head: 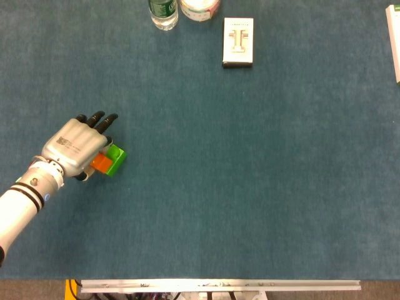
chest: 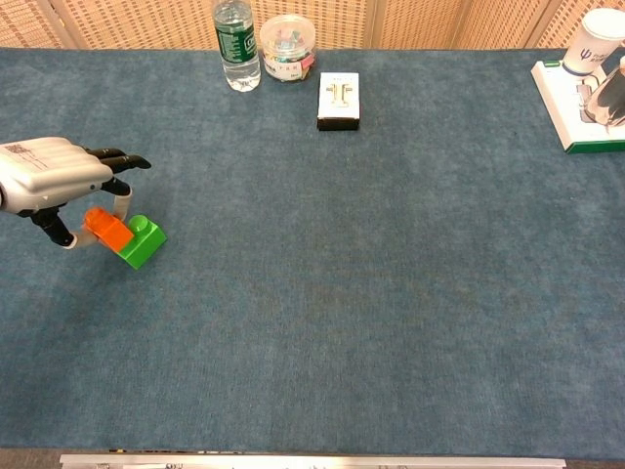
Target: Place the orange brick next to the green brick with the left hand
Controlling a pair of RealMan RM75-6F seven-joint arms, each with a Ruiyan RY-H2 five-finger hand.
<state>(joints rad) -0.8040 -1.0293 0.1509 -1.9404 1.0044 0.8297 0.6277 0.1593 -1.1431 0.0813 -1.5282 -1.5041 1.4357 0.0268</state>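
Observation:
My left hand hovers at the table's left side and pinches the orange brick from above between thumb and a finger. The orange brick is over the left end of the green brick, which lies on the blue cloth. In the head view the hand covers part of the orange brick. My right hand shows in neither view.
At the far edge stand a water bottle, a clear tub of small items and a white box. A white tray with a cup sits at the far right. The blue cloth covers the table.

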